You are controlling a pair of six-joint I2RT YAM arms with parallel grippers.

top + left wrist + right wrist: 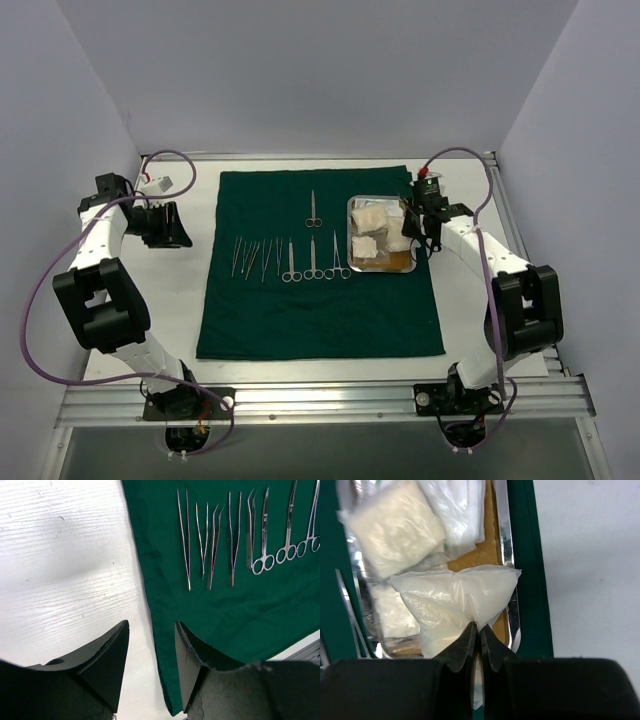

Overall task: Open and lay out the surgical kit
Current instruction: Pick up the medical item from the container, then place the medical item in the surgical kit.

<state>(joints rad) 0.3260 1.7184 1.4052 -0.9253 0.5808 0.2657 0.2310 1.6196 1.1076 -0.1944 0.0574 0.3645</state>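
Dark green cloth, the drape [320, 300], lies opened flat on the white table [180, 310], and the rest is placed from it. Off the drape's left edge the left gripper [166, 225] hangs over bare tabletop, jaws partly open and gripping nothing. In the left wrist view that edge of the drape runs down through the gap between its fingers [112, 655]. Purple cables [40, 300] loop from both arms outside the drape's left and right edges.

Across the drape's middle a row of slim forceps [255, 256] lies side by side, tips toward the far edge. Three ring-handled instruments [313, 262] lie just right of them, and a fourth lies alone nearer the far edge. All of these lie apart from the tray.

The steel tray [351, 215] sits on the drape's far right part, its right rim close to the drape's right edge. Inside it are white gauze pads [367, 246] on an amber-brown lining [477, 560]. The right gripper [479, 629] is at the tray's right side, jaws pinched tight on a corner of a clear packet [455, 597] with white filling. The packet fans out over the tray ahead of the fingers; whether it rests on the tray or hangs above it cannot be told.

The drape's near half is bare cloth. Strips of bare table run along its left and right edges, about equally wide. Pale walls [60, 100] close in beyond both strips and past the far edge.
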